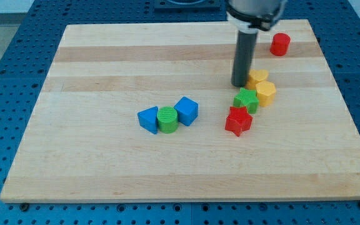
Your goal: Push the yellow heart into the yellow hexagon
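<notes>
A yellow heart (257, 77) lies right of centre on the wooden board (105, 62). A yellow hexagon (266, 92) sits just below it, touching it. My tip (240, 84) stands right at the heart's left side, above a green star (246, 100). The rod rises from there to the arm at the view's top.
A red star (238, 120) touches the green star from below. A red cylinder (280, 44) stands near the top right corner. In the middle lie a blue triangle (148, 119), a green cylinder (167, 119) and a blue cube (186, 110) in a row.
</notes>
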